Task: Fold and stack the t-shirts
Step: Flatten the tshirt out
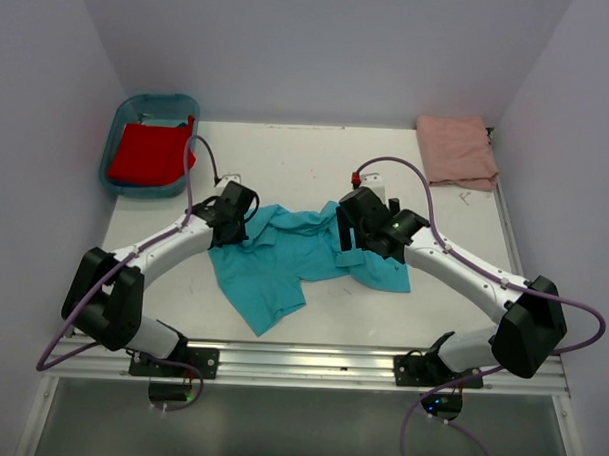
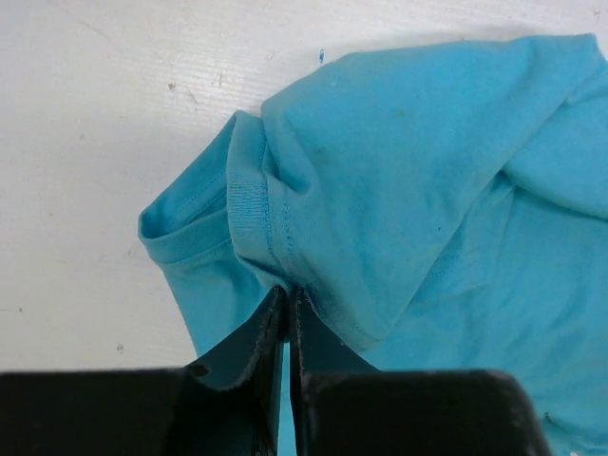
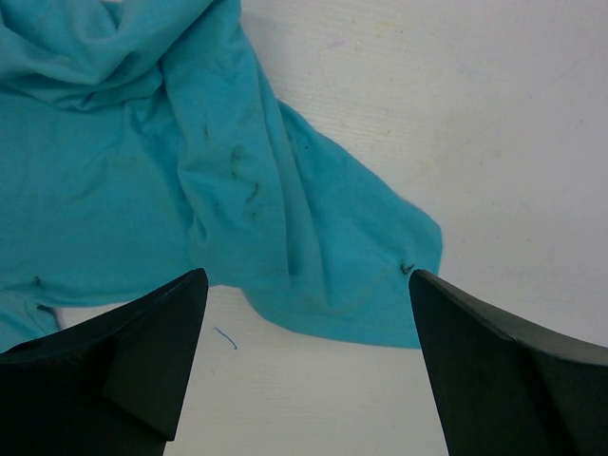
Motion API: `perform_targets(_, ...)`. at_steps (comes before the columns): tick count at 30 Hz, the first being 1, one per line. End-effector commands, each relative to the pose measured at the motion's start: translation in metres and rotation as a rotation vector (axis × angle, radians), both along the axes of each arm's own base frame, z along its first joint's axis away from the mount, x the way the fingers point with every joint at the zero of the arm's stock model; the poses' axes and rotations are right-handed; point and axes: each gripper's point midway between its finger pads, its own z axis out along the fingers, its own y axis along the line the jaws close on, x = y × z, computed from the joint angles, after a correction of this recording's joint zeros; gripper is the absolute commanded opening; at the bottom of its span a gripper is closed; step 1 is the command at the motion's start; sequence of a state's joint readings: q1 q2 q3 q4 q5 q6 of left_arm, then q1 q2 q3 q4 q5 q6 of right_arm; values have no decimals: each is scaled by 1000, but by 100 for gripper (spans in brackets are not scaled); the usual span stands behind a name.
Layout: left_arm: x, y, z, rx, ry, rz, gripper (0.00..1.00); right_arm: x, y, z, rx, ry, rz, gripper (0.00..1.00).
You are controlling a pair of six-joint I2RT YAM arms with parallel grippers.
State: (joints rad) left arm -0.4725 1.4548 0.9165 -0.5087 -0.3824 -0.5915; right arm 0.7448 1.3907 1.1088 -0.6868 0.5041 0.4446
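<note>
**Laundry duty on a white table (image 1: 317, 168)**

A turquoise t-shirt (image 1: 283, 257) sprawls crumpled at centre. A red t-shirt (image 1: 147, 154) fills a blue tub (image 1: 123, 117) at 10 o'clock, and a pink t-shirt (image 1: 455, 148) lies at 2. Left gripper (image 2: 287, 296): jaws clamped on the turquoise sleeve hem. Right gripper (image 3: 306, 275): jaws wide apart over its edge.

The turquoise shirt (image 1: 283, 257) lies crumpled in the middle of the counter (image 1: 287, 162). The pink shirt (image 1: 456, 150) sits folded at the far right corner. The red shirt (image 1: 150, 153) lies in the blue tub (image 1: 149, 105).
</note>
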Motion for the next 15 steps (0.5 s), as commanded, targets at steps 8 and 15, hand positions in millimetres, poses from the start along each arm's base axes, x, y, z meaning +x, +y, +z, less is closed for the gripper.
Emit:
perform_targets(8, 2, -5, 40, -64, -88, 16, 0, 8, -17, 7, 0, -56, -97, 92)
perform_targets(15, -4, -14, 155, -233, -350, -13, 0, 12, -68, 5, 3, -100, -353, 96)
